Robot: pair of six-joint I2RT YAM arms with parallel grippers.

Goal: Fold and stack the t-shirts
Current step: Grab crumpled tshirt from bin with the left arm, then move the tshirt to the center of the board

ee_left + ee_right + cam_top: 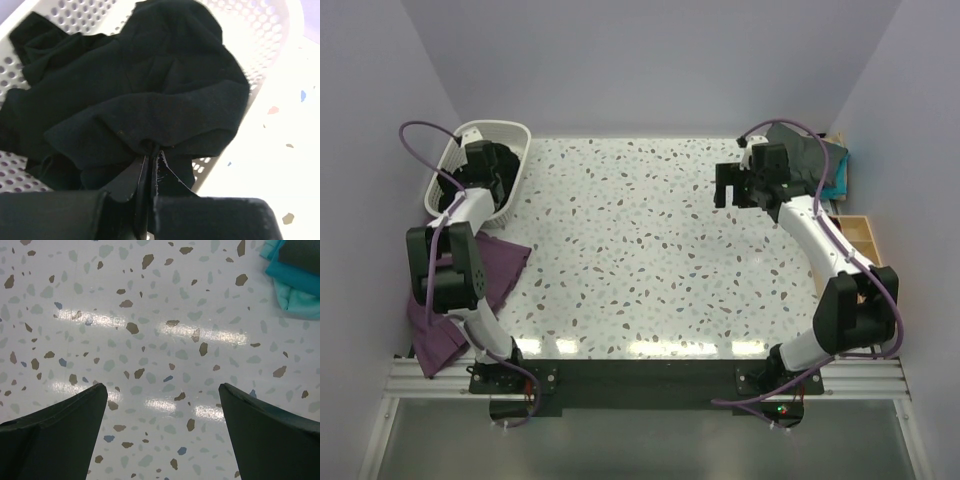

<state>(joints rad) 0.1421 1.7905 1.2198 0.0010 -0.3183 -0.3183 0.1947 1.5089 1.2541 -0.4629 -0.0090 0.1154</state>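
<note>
Left gripper (150, 162): jaws pinched tight on a fold of the black t-shirt (150, 90). The shirt bunches directly ahead of the fingers, heaped inside the white basket (260, 35) at the far-left corner of the table (640, 250). It is a crumpled mound, so you get no readable long axis. Your left arm is the nearer one; lift up and rightward, clear of the rim. Right gripper (162, 390): spread wide, holding nothing, over speckled tabletop. The teal t-shirt (295, 285) and dark grey t-shirt (810, 155) lie just beyond it, far right.

white left arm (468, 208) and right arm (810, 225), black joints (445, 265), purple cables (418, 124), black right gripper (162, 386).
</note>
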